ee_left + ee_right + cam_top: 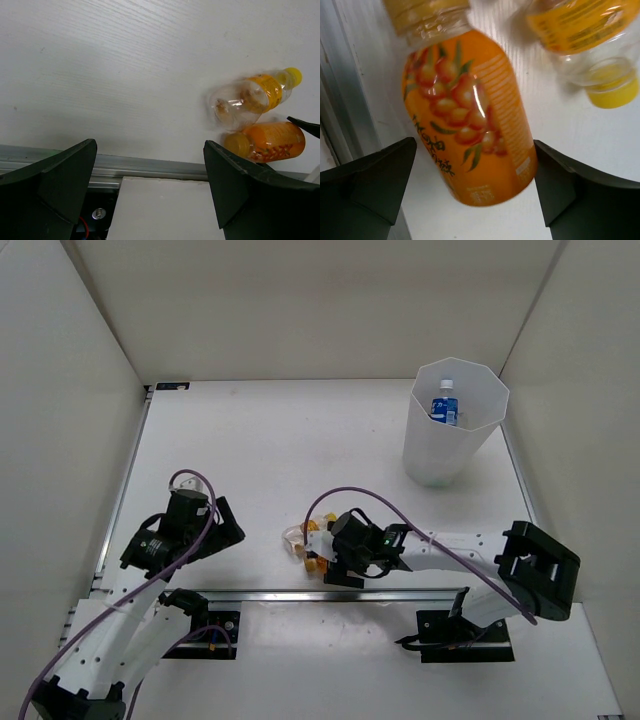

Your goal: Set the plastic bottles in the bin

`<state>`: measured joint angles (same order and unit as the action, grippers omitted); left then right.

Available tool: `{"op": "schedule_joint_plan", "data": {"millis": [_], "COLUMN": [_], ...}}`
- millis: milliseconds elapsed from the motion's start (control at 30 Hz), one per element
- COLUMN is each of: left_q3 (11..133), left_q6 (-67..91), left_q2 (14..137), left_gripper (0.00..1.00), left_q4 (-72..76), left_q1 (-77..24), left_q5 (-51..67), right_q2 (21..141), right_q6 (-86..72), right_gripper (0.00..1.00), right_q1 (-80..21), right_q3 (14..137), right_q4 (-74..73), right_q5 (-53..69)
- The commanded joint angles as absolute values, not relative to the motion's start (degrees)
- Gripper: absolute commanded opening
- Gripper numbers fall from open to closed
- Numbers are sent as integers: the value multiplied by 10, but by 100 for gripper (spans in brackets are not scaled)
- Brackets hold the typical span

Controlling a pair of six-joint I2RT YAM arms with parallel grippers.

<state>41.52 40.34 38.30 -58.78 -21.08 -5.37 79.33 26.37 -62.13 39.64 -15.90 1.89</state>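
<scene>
An orange plastic bottle (470, 120) with a fruit-printed label lies on the white table, its base end between the jaws of my right gripper (475, 190). That gripper is open; its right finger (565, 185) sits close to the bottle's side. A second, mostly clear bottle (580, 30) with an orange label and a yellow cap lies beside it. Both bottles (255, 97) (272, 141) also show in the left wrist view, off to the right of my open, empty left gripper (150, 185). The white bin (455, 455) stands at the far right with a blue-labelled bottle (444, 405) inside.
An aluminium rail (330, 593) runs along the near edge, just in front of the two bottles and under my left gripper (215, 525). White walls close the table on the left, back and right. Purple cables loop over both arms.
</scene>
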Motion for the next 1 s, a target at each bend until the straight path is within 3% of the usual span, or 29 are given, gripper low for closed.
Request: {"op": "schedule_joint_plan", "data": {"millis": [0,167,333,567,667,767,967], "left_q3": [419,415,405,403,397,396,403], "left_q6": [408,406,401,390,387,387,380], "left_q2": [386,383,382,397,406,417,442], "left_gripper": [99,99,99,99,99,98,99], "left_q4": [-590,-584,-577,-570,-555,-541,-519], "left_q1": [-213,-208,-211,-207,-202,-200,-190], "left_q5": [-55,-55,-50,-52,-47,-42,-36], "right_q2": [820,831,796,728,678,636,649], "right_q6": [275,259,257,256,262,273,251], "right_gripper": [92,75,49,33,33,33,36], "right_q1": [-622,-627,-642,-660,-628,-505,-228], "right_q3": [406,412,397,465,512,588,747], "right_q4": [-116,-123,-107,-208,-236,-230,-201], "right_q5": [7,-9,-19,-72,-121,-142,-38]}}
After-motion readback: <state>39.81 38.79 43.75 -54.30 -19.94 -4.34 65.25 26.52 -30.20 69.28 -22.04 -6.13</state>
